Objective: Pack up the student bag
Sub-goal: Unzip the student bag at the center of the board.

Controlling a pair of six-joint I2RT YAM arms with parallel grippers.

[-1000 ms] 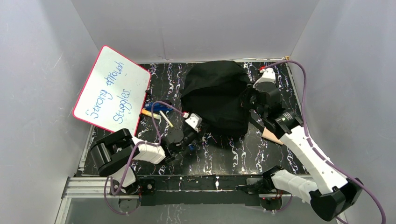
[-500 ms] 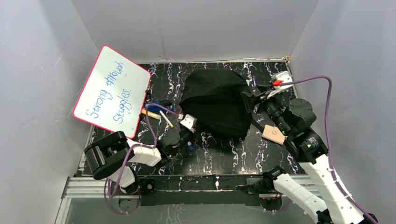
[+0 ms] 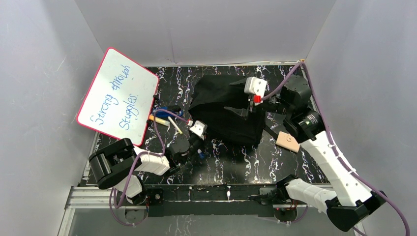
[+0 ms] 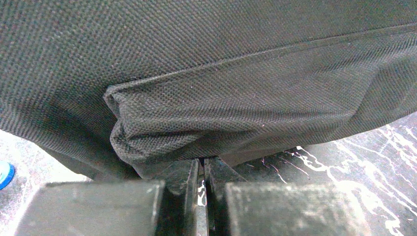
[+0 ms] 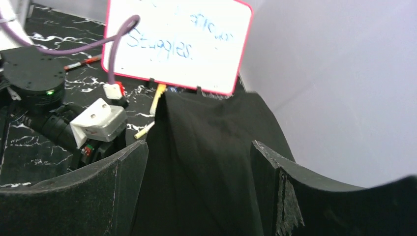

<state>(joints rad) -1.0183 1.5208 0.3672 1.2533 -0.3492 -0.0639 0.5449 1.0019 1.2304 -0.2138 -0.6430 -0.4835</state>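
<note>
The student bag (image 3: 223, 110) lies slumped on the black marbled table (image 3: 236, 169), a little toward 12 o'clock from the table's middle; it is a soft black heap, far larger than anything round it.

The left gripper (image 3: 205, 141) sits low at the bag's 7 o'clock corner; in the left wrist view its fingers (image 4: 184, 172) are pressed together with only a hairline between them, and a bunched fold of the woven black cloth hangs right at their tips; whether any cloth is nipped between them I cannot tell.

The right gripper (image 3: 238, 109) reaches in from 3 o'clock and hangs over the bag's 2 o'clock part; in the right wrist view its two dark fingers (image 5: 123, 167) stand wide apart, with nothing caught between them and the bag's cloth lying beyond the gap.

A whiteboard (image 3: 118, 96) with a pink rim leans at 9 to 10 o'clock, blue handwriting across it; just beside its 4 o'clock corner lie a few pens (image 3: 164, 118), one yellow, one pale, between the board and the bag.

A small tan flat piece (image 3: 287, 141) rests on the table at the bag's 4 o'clock, near it, under the right arm's forearm.
</note>
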